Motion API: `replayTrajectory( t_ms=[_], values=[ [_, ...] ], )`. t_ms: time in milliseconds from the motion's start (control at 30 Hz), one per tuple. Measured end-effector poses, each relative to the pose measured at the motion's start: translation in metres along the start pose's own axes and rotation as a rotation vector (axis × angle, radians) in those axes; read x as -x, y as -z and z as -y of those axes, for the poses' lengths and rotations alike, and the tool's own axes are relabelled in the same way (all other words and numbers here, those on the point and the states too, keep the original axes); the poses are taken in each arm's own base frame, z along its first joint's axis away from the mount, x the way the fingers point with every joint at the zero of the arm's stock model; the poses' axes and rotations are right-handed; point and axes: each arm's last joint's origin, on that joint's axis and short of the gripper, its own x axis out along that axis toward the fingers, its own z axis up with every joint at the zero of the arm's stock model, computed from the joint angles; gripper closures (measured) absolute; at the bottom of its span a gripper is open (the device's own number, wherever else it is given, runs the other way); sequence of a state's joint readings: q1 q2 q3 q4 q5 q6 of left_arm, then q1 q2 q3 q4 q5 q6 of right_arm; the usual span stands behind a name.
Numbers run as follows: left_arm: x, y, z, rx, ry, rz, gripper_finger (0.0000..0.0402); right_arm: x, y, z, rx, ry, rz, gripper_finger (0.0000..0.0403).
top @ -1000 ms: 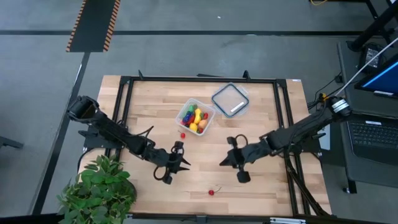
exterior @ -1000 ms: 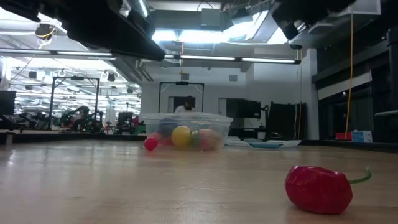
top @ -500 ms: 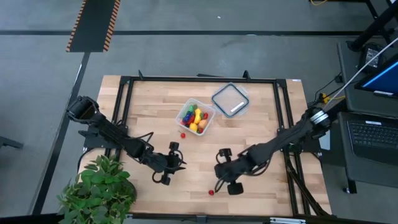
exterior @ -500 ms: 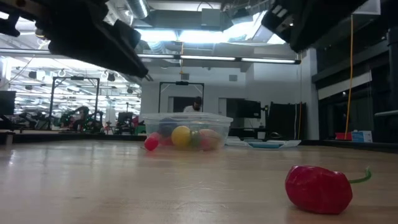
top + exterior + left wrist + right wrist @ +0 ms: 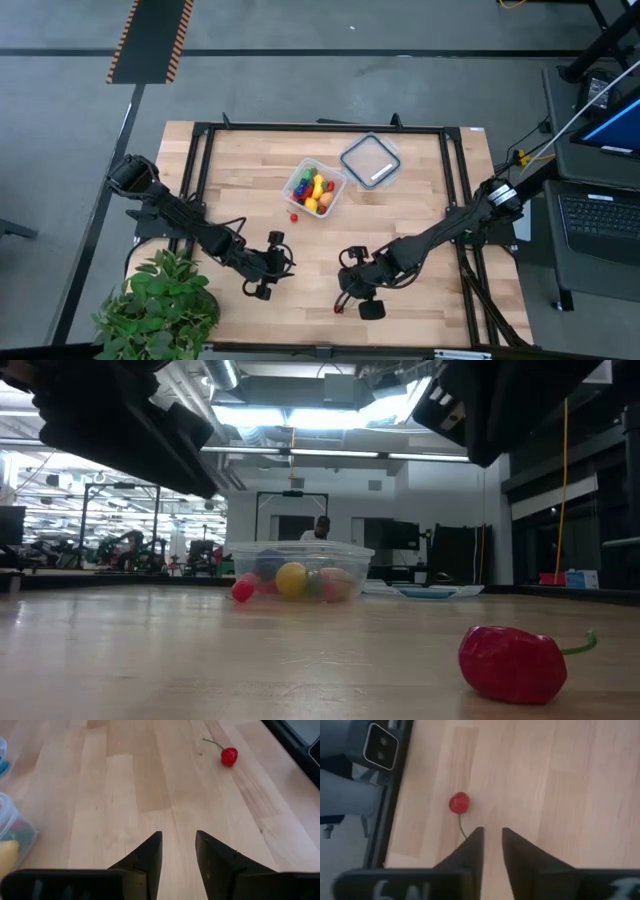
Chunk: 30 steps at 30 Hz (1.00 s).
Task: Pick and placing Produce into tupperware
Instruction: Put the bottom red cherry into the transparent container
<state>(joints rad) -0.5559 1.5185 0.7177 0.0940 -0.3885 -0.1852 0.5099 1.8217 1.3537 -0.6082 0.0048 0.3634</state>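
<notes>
The right jaws [image 5: 345, 295] are standing slightly parted, a narrow gap showing between the two dark fingers [image 5: 470, 851], and they are holding nothing. They are hanging well above the bench [image 5: 420, 195] near its front edge, pointing toward a red cherry [image 5: 459, 803] whose thin green stem is trailing back toward the fingertips without touching them. The right arm is reaching in long from the bench's right side.

The left jaws [image 5: 283, 262] are also spread a little, empty, with bare wood showing between the fingers [image 5: 147, 857]. The left arm is stretching across from the left edge, beside a leafy potted plant [image 5: 160, 305], its jaws well apart from the cherry.

The tupperware [image 5: 314, 188] is sitting farther back at mid-bench, holding red, yellow and green Produce [image 5: 317, 187]. One small red piece [image 5: 294, 216] is lying just beside the tub's front corner. A clear lid [image 5: 370, 160] is resting flat near the tub.
</notes>
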Motion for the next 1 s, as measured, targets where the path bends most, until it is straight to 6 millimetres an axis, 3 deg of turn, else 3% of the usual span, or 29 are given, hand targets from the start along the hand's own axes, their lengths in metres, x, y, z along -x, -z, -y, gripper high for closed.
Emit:
replayTrajectory(
  t_ms=[233, 433, 667, 1000],
  values=[
    [0.001, 0.0, 0.002, 0.015, 0.001, 0.006, 0.0281, -0.001, 0.002, -0.008, -0.006, -0.014, 0.007, 0.0254],
    [0.001, 0.0, 0.002, 0.023, -0.002, 0.009, 0.0276, -0.006, 0.005, -0.016, -0.013, -0.022, -0.002, 0.0209],
    [0.001, -0.001, 0.002, 0.025, -0.002, 0.013, 0.0283, -0.029, 0.009, -0.027, 0.039, -0.035, -0.004, 0.0195],
    [0.001, -0.001, 0.002, 0.026, -0.002, 0.016, 0.0278, -0.065, 0.019, -0.024, 0.045, -0.001, -0.083, 0.0195]
  ],
)
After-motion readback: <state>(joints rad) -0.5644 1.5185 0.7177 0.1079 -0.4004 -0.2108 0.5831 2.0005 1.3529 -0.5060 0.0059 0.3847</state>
